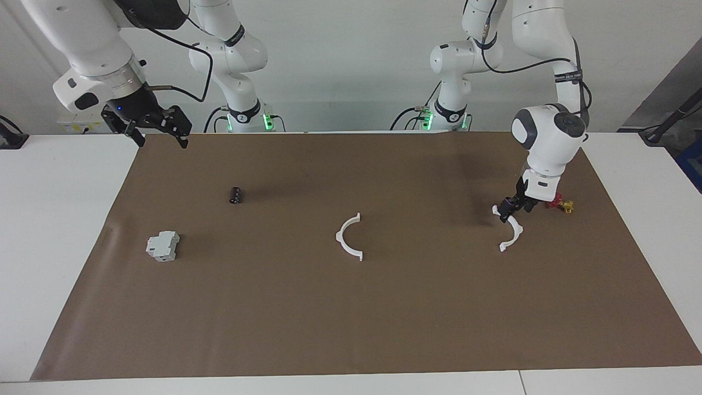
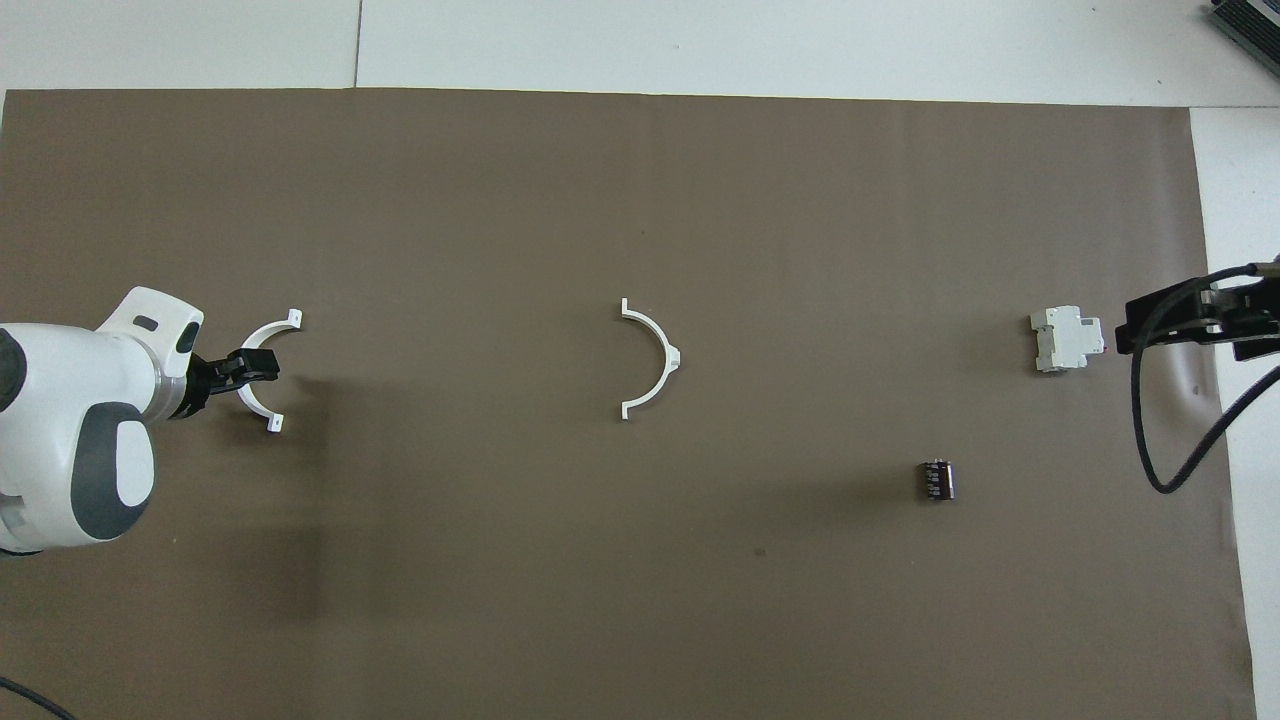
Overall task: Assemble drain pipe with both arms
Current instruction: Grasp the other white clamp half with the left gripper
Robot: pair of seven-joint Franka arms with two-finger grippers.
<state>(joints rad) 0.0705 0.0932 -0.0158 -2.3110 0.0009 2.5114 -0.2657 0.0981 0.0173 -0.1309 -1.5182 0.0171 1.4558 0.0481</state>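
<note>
Brown paper bears one half-ring point(image 1: 510, 230) straddled by left claw point(image 1: 512, 211), spread; right claw point(image 1: 159, 127) spread, empty.

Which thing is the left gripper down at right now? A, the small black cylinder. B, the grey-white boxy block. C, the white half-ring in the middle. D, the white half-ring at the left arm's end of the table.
D: the left gripper sits open at the half-ring at the left arm's end, beside the red and yellow part.

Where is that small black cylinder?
The small black cylinder lies on the brown mat toward the right arm's end, nearer the robots than the grey-white block.
</note>
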